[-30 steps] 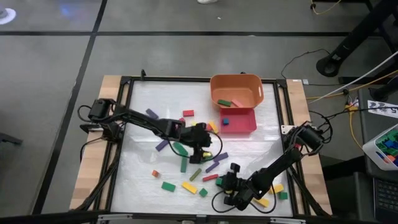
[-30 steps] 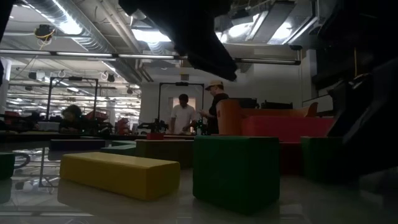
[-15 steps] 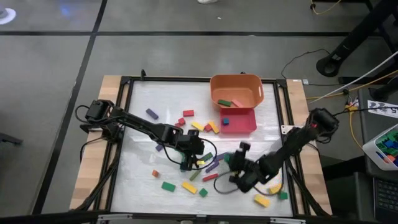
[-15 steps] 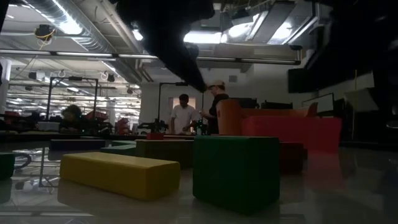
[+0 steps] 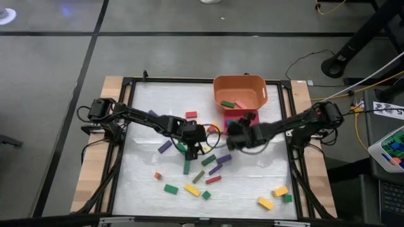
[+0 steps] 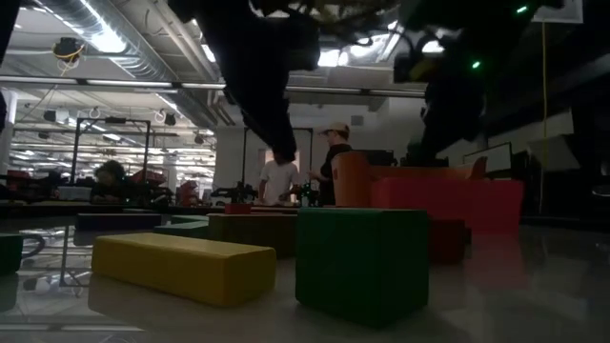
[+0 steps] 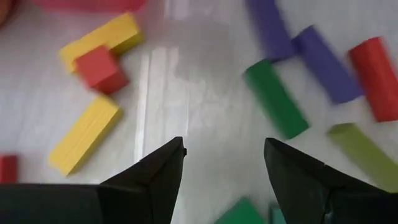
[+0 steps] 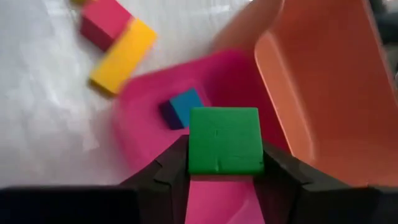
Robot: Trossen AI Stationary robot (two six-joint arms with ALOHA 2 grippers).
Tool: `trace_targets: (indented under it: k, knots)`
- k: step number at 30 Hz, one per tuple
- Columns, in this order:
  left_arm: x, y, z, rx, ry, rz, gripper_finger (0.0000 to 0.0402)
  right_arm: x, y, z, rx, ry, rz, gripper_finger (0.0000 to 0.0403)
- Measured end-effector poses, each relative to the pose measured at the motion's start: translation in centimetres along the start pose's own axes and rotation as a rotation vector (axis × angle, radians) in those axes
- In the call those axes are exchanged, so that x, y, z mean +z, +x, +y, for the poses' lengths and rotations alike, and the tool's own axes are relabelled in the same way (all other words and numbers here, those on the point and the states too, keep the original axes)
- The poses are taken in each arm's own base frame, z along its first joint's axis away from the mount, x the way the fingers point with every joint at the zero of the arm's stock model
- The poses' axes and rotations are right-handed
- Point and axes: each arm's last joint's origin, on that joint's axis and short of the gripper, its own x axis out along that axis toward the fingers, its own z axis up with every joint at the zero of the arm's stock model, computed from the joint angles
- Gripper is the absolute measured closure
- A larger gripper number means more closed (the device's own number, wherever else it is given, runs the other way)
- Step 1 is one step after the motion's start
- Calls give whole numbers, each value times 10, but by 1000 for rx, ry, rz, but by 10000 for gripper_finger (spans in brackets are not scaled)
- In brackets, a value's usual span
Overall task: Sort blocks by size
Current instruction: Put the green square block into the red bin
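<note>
I am holding a small green cube (image 8: 224, 141) between the two fingers of the right gripper (image 8: 224, 163), which is hovering over the near edge of the pink tray (image 8: 143, 124). In the right wrist view, a little blue cube (image 8: 183, 107) is lying inside that tray, and the orange bin (image 8: 323, 87) is standing directly against the tray's far side. In the high view, the right gripper (image 5: 235, 133) is reaching in from the worktop's right edge and is sitting just beside the tray (image 5: 251, 128), toward the worktop's middle.

I am keeping the left gripper (image 7: 222, 163) partly open, with nothing between its fingers. It is pointing down at bare worktop (image 7: 186, 93) among scattered blocks: a yellow bar (image 7: 84, 134), a red cube (image 7: 99, 68), a green bar (image 7: 277, 99) and two purple bars (image 7: 326, 62). In the high view, the left gripper (image 5: 194, 134) is positioned near the worktop's centre, close to the right gripper but apart from it.

More blocks are lying loose toward the worktop's front edge, including a green one (image 5: 170, 188) and a yellow one (image 5: 265, 203) near the front right corner. Two blocks are resting inside the bin (image 5: 218, 85).
</note>
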Motion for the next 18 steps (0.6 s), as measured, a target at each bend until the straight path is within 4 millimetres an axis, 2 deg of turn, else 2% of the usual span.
trace_targets:
  k: [9, 18]
  knots:
    - [-10, 1, 44, 106, -147, 144, 192, 8, 26, -26, 83, 102, 130, 261]
    - [-19, -2, 84, 227, -279, 220, 192, 7, 29, -27, 176, 122, 178, 260]
